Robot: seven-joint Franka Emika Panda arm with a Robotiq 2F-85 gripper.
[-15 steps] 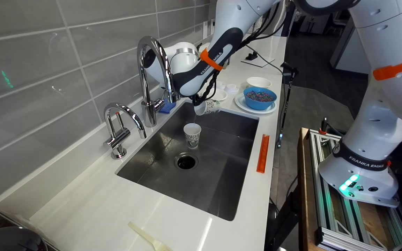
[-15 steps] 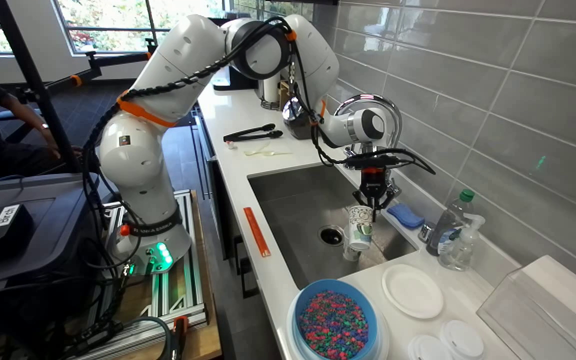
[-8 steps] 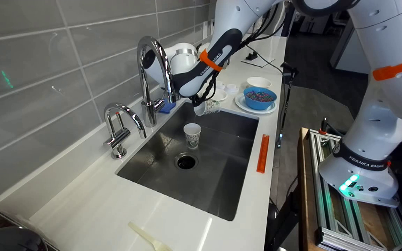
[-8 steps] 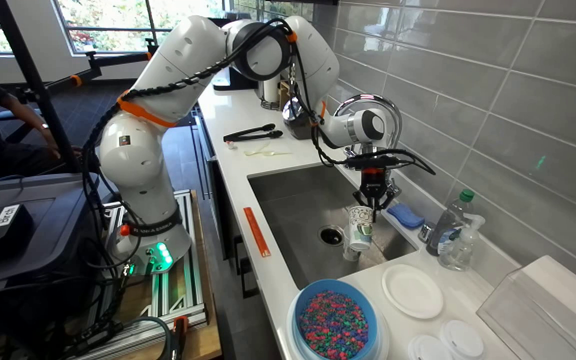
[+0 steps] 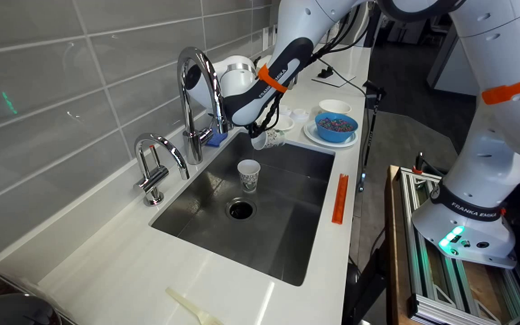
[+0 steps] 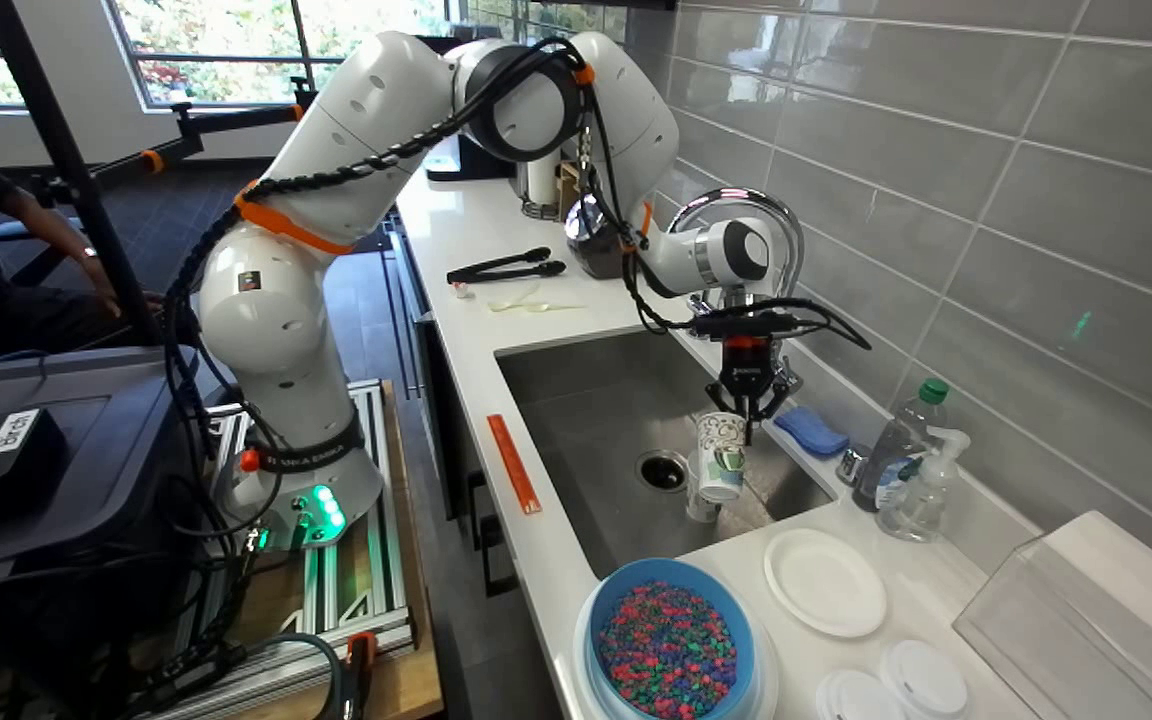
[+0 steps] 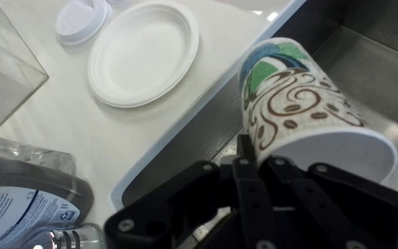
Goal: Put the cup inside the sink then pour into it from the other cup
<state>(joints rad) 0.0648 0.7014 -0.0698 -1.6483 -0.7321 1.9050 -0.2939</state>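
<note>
Our jaws pinch one wall of the pouring cup (image 7: 306,107) at its rim and hold it well tipped above the sink (image 5: 282,234). Below it, near seven o'clock in an exterior view, the receiving cup (image 5: 248,177) stands upright inside the sink, about twelve o'clock from the drain (image 5: 241,210). We make out no stream, so we judge the pour nearly or wholly done. With so one-sided a pinch, we think the tipped cup could twist or crumple; letting go now would likely drop it and topple the cup below. Any drips could miss, should the mouths not line up. How much either cup holds we cannot tell: both show only white inner wall. Farther out, near three o'clock in an exterior view, the blue bowl (image 5: 336,134), on a white plate (image 5: 309,136) on the desk (image 5: 142,266), holds coloured bits (image 6: 671,645). Also near three o'clock, in an exterior view, a green-capped bottle (image 6: 898,445) holds dark liquid; the pump bottle (image 6: 921,500) beside it we cannot read.
</note>
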